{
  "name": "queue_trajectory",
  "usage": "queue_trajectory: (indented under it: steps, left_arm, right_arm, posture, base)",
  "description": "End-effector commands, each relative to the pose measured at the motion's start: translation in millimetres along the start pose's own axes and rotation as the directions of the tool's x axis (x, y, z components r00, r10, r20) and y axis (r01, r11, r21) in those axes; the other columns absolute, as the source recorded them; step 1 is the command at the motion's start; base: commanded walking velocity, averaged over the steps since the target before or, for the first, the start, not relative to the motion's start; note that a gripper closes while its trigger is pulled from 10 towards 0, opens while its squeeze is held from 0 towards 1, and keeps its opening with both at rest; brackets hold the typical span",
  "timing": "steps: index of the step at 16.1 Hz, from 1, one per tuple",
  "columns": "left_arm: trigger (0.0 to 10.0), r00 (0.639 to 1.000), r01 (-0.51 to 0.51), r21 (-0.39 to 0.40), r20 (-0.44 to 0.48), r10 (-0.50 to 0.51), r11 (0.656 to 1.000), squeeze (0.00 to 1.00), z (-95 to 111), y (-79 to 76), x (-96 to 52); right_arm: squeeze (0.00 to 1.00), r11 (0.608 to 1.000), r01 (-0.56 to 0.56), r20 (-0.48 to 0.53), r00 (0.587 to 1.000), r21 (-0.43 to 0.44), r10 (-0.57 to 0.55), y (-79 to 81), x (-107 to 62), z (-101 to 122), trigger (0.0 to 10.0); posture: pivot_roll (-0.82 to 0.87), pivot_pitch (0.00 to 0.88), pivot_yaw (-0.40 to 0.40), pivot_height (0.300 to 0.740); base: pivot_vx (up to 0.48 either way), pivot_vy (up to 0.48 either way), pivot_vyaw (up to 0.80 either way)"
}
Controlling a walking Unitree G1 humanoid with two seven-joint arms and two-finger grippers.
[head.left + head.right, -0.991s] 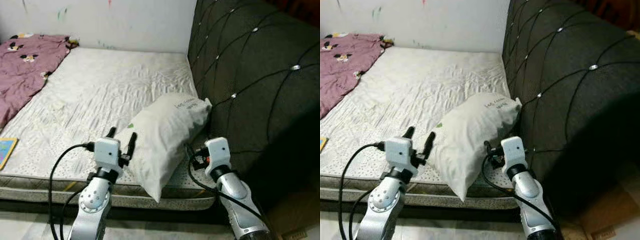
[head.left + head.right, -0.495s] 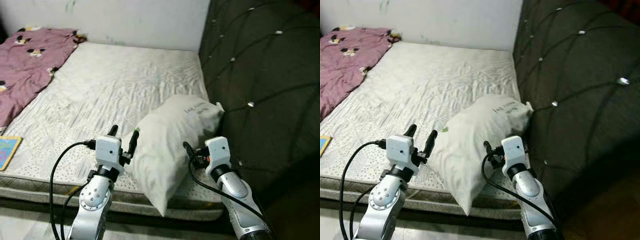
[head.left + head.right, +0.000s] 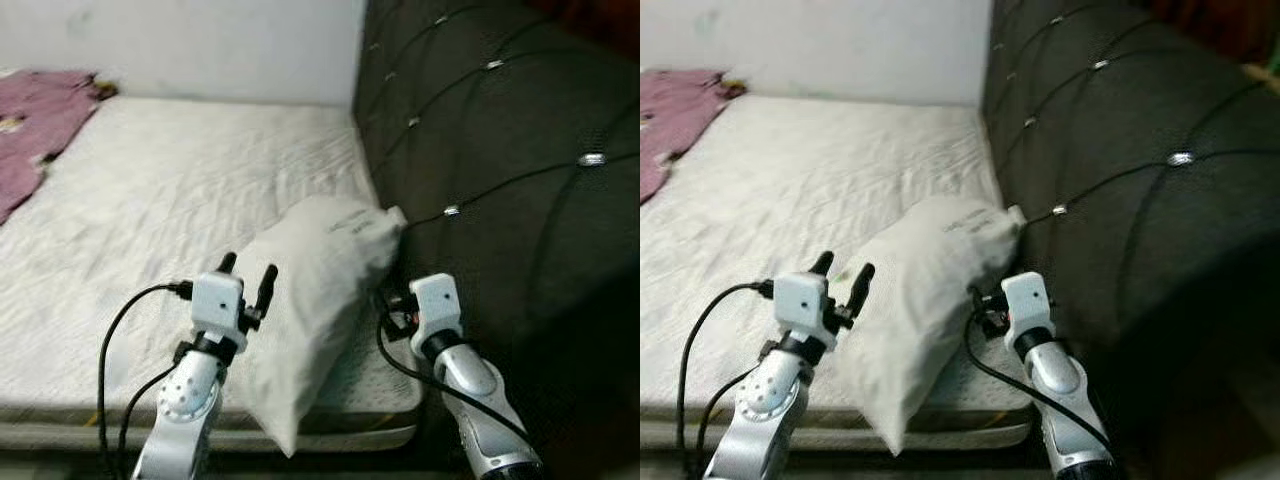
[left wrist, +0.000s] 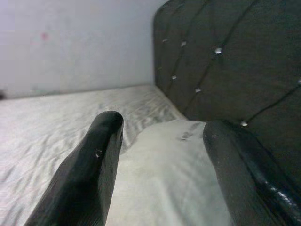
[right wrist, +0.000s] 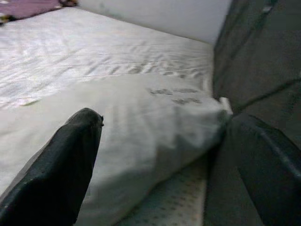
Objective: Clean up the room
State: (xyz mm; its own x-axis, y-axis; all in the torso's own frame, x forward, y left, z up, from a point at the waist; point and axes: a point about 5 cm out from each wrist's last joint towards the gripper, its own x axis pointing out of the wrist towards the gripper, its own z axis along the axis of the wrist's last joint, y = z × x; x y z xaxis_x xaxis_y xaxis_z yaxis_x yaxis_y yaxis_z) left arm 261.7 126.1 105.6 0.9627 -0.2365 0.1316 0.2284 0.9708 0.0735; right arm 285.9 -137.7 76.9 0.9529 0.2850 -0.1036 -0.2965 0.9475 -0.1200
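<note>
A white pillow with small dark print lies at the corner of the bed, leaning toward the dark tufted headboard. Its lower corner hangs over the mattress's front edge. My left gripper is open at the pillow's left side, fingers pointing up and away from me. In the left wrist view the pillow sits between the two spread fingers. My right gripper is open at the pillow's right side, close to the headboard. The right wrist view has the pillow between its fingers.
The white mattress stretches away to the left toward a pale wall. A pink blanket lies at its far left corner. The headboard closes off the right side.
The camera has swung to the right, so the bed and blanket sit further left in the picture. Both grippers stay open beside the pillow as before.
</note>
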Motion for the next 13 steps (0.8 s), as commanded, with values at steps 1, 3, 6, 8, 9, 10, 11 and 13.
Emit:
queue_trajectory:
  steps: [1, 3, 6, 8, 9, 10, 11, 13]
  left_arm:
    - [10.0, 1.000, 0.004, 0.011, -0.011, -0.004, 1.000, 0.00, -1.1, -0.2, -0.2]
    - [10.0, 1.000, -0.011, 0.011, -0.012, 0.011, 1.000, 0.00, -0.7, 0.6, -0.5]
    - [10.0, 0.999, -0.020, -0.009, -0.030, 0.020, 1.000, 0.00, -3.1, 1.5, -0.9]
    - [10.0, 0.999, -0.028, -0.019, -0.035, 0.028, 0.999, 0.00, -3.8, 2.1, -0.5]
    - [10.0, 0.999, -0.026, -0.016, -0.035, 0.026, 1.000, 0.00, -3.5, 2.3, -0.8]
    - [10.0, 0.999, -0.023, -0.017, -0.034, 0.023, 1.000, 0.00, -3.3, 2.1, -0.7]
    - [10.0, 0.999, -0.016, -0.014, -0.030, 0.015, 1.000, 0.00, -2.8, 1.3, -0.6]
    - [10.0, 1.000, -0.009, -0.016, -0.023, 0.009, 1.000, 0.00, -1.9, 0.3, -0.5]
  right_arm:
    - [0.00, 1.000, -0.005, 0.011, 1.000, -0.007, 0.005, -0.1, 0.6, 4.5, 10.0]
    - [0.00, 1.000, -0.007, 0.009, 1.000, -0.002, 0.007, -0.3, -0.2, 4.4, 10.0]
    - [0.00, 1.000, -0.010, -0.001, 1.000, 0.007, 0.010, 0.8, -0.1, 3.1, 10.0]
    - [0.00, 1.000, -0.011, -0.002, 1.000, 0.008, 0.011, 1.0, -0.3, 3.1, 10.0]
    - [0.00, 1.000, -0.011, -0.003, 1.000, 0.010, 0.011, 1.3, -0.6, 3.0, 10.0]
    - [0.00, 1.000, -0.011, -0.004, 1.000, 0.011, 0.011, 1.3, -0.5, 2.9, 10.0]
    - [0.00, 1.000, -0.012, -0.005, 1.000, 0.011, 0.012, 1.5, -0.5, 2.8, 10.0]
    - [0.00, 1.000, -0.013, -0.006, 1.000, 0.012, 0.013, 1.7, -0.3, 2.8, 10.0]
  posture:
    - [-0.05, 0.051, -0.023, 0.740]
    - [-0.05, 0.054, -0.024, 0.740]
    - [-0.05, 0.057, -0.024, 0.740]
    - [-0.05, 0.059, -0.024, 0.740]
    - [-0.05, 0.060, -0.023, 0.740]
    - [-0.05, 0.060, -0.023, 0.740]
    - [-0.05, 0.061, -0.023, 0.740]
    - [-0.05, 0.061, -0.023, 0.740]
  base:
    - [0.000, 0.000, 0.00]
    - [0.000, 0.000, 0.00]
    - [0.000, 0.250, 0.00]
    - [0.000, 0.480, 0.00]
    - [0.000, 0.480, 0.00]
    - [0.000, 0.480, 0.00]
    - [0.000, 0.480, 0.00]
    - [0.000, 0.480, 0.00]
